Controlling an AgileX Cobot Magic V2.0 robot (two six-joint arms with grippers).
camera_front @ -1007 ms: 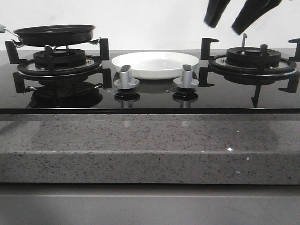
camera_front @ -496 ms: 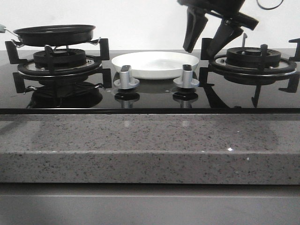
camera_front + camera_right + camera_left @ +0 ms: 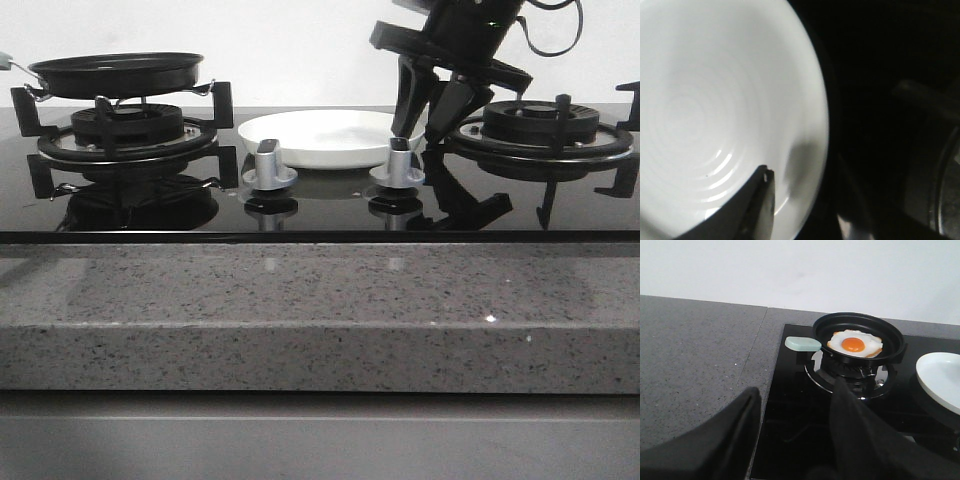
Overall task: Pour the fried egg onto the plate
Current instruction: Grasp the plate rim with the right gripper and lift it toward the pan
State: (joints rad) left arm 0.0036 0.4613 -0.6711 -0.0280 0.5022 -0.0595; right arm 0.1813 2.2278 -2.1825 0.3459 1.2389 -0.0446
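Straddling the right rim of the wide shallow white plate [image 3: 325,137], the right gripper [image 3: 424,128] has its two black fingers spread, pointing down; in the right wrist view one fingertip [image 3: 762,200] sits over the inside of the dish near its rim while the other is outside it, over the dark glass. Whether either finger touches the plate cannot be told. The plate sits at the middle of the glossy black glass hob [image 3: 320,212], toward its back edge, between the two burners and just behind the two silver control knobs [image 3: 270,165].

On the left burner's black pan support [image 3: 125,135] rests the round black frying pan [image 3: 858,336], its pale green handle [image 3: 802,343] sticking out toward the hob's left edge. The flat fried egg [image 3: 855,343], white with browned edges and an orange yolk, lies inside the pan, well apart from the plate.

The left gripper [image 3: 790,430] hangs over the left front part of the hob and the speckled grey stone worktop [image 3: 320,320], well short of the pan, its fingers spread and holding nothing. The right burner [image 3: 540,125] carries nothing.
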